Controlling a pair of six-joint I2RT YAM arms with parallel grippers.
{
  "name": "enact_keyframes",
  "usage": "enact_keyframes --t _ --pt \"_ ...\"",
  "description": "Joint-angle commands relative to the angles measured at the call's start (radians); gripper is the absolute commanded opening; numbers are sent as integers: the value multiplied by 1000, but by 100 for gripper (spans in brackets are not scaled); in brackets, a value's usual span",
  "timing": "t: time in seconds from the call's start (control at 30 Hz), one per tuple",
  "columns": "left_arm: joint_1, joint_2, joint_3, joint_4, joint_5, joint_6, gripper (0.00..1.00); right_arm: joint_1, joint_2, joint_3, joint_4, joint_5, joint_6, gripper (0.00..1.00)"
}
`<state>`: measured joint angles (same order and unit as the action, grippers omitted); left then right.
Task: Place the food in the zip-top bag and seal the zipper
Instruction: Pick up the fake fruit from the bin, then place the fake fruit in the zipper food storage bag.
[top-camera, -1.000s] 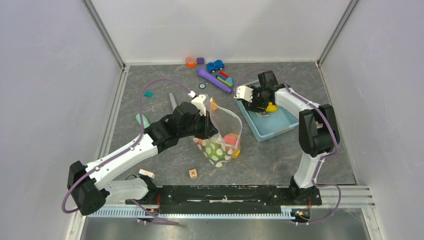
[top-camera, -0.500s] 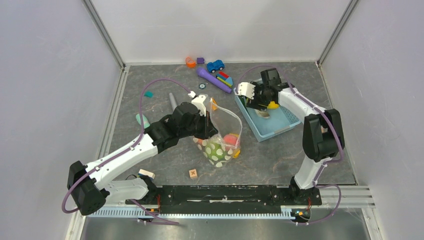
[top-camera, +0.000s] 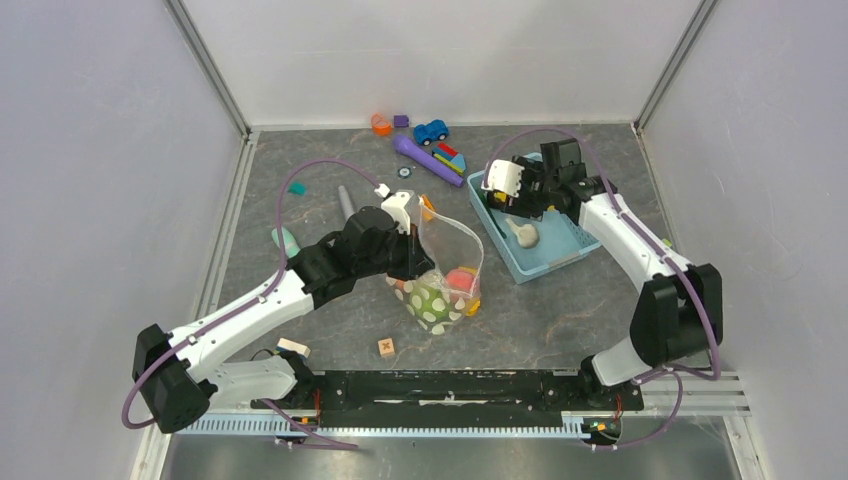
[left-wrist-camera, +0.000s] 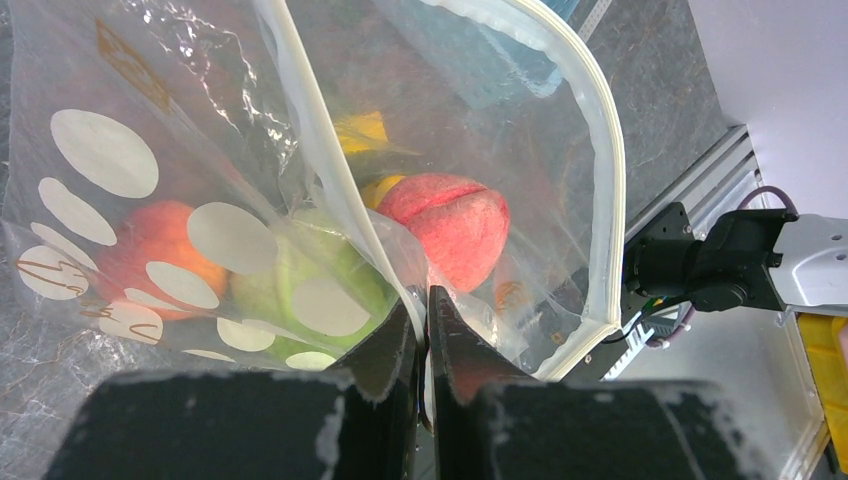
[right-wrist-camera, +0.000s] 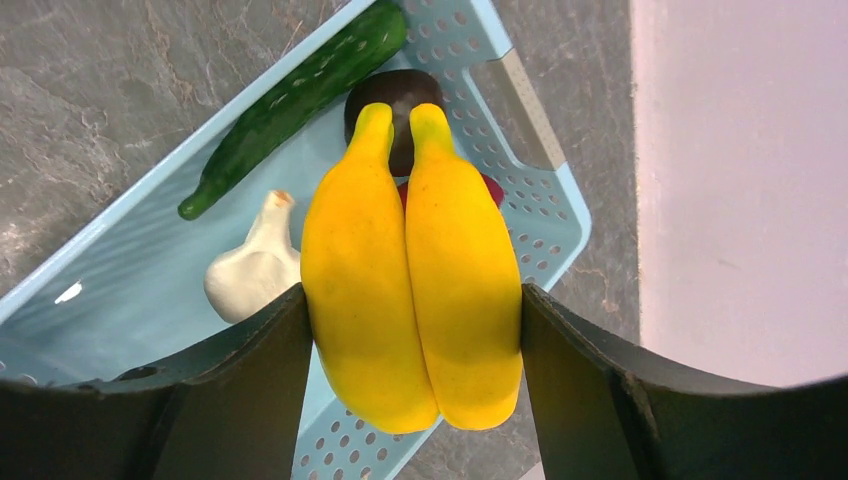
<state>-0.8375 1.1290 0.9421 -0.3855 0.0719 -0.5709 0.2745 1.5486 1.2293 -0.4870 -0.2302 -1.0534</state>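
Right pincer (right-wrist-camera: 413, 340) clamps banana bunch (right-wrist-camera: 410, 250), basket (right-wrist-camera: 545, 120) beneath | left pincer (left-wrist-camera: 425, 312) pinches zip-top bag (left-wrist-camera: 130, 120) rim, propping mouth open for loading.

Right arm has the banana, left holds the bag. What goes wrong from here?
1. The left gripper pinches only one lip of the zip-top bag; the free lip may sag and narrow the mouth.
2. A peach and a cabbage sit in the bag, so the banana bunch in the right gripper may stick out across the zipper.
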Motion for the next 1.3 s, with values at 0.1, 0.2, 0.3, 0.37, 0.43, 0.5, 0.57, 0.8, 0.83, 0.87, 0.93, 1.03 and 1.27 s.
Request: enact_keyframes --t 0.1,0.2,0.3,0.37,0.43,0.5,0.57,0.8,0.83,0.87,0.93,1.03,1.27 --pt "0 -32 -6 43 5 8 11 -3 -195 -98 236 -61 182 22" --pt "0 -42 -9 43 7 6 11 -3 -243 -132 336 -74 299 20" --pt "0 -50 -13 43 3 4 11 -3 -275 -131 385 -87 427 19" --pt "0 -53 -17 45 0 2 12 -3 -305 -152 434 -94 509 21" --pt "0 -55 -19 49 0 1 12 -3 -334 -169 474 -100 602 20" --pt "0 -54 -20 50 1 1 11 -3 -357 -174 500 -121 689 18" --pt "0 -52 -20 50 1 1 12 -3 -379 -183 539 -149 777 17" --pt "0 -60 -25 50 3 7 11 -2 -441 -257 727 -435 1049 15" --pt "0 -61 -25 50 0 5 11 -1 -455 -279 799 -501 1119 15" --pt "0 -62 -26 48 0 3 11 -1 -465 -304 874 -566 1184 15" --pt "0 -67 -26 46 1 3 11 4 -478 -351 1027 -671 1315 15" --pt "0 -72 -26 49 -3 3 11 19 -489 -412 1242 -749 1484 15" --pt "0 -69 -25 51 -1 -1 12 157 -489 -433 1370 -816 1565 14"
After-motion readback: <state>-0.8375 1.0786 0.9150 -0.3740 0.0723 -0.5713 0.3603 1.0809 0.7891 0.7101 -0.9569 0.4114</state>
